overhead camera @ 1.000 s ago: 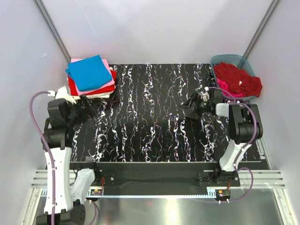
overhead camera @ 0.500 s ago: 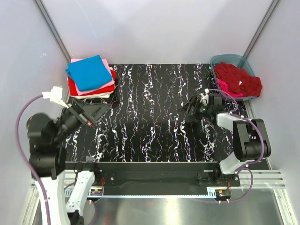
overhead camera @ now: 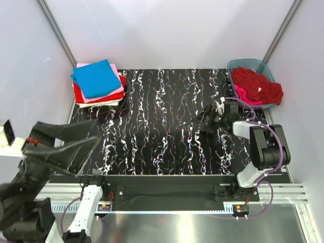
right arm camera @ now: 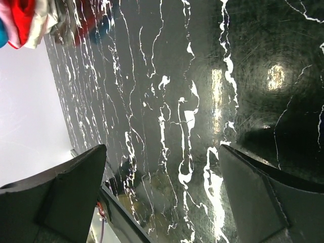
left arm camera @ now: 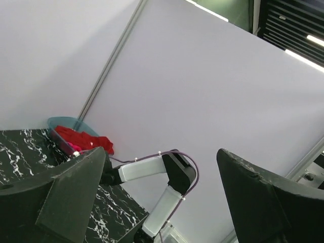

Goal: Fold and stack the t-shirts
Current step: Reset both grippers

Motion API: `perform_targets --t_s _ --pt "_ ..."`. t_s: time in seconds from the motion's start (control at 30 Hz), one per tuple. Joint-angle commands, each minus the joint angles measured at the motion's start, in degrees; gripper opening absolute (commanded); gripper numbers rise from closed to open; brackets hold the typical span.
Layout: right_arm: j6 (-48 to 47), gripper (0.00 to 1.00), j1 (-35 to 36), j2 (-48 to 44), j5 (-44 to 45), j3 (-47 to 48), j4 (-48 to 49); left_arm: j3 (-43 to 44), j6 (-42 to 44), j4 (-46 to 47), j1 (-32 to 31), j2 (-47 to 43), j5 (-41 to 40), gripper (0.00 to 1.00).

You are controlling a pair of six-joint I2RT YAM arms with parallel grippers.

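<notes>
T-shirts folded flat form a stack [overhead camera: 97, 85] at the far left corner of the black, white-veined desk [overhead camera: 162, 144]: a turquoise blue shirt [overhead camera: 96, 78] on top, a pale pink shirt [overhead camera: 117, 87] under it, then a bright red shirt [overhead camera: 81, 95], with a white shirt [overhead camera: 109, 103] at the bottom. At the far right corner a grey-blue tub [overhead camera: 251, 63] holds crumpled shirts, a dark red shirt [overhead camera: 258, 83] heaped over a magenta shirt [overhead camera: 242, 94]. The left arm [overhead camera: 55, 147] stands high at the near left, close to the overhead camera; the left arm's jaws are spread wide with nothing between them, and its wrist view looks across at the wall and the tub. The right arm [overhead camera: 263, 142] reaches leftward low over the bare desk, well apart from both the stack and the tub; the right arm's jaws are likewise released and wide, with only desk surface between them.
</notes>
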Motion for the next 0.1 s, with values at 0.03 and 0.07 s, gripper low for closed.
perform_targets --t_s 0.03,0.07 --pt "-0.43 1.0 0.06 0.29 -0.78 2.29 1.12 -1.54 -3.73 0.51 -0.17 5.99 4.94 0.99" --pt "-0.61 1.0 0.06 0.64 -0.69 2.55 0.59 -1.54 -4.18 1.13 -0.08 6.52 5.3 0.99"
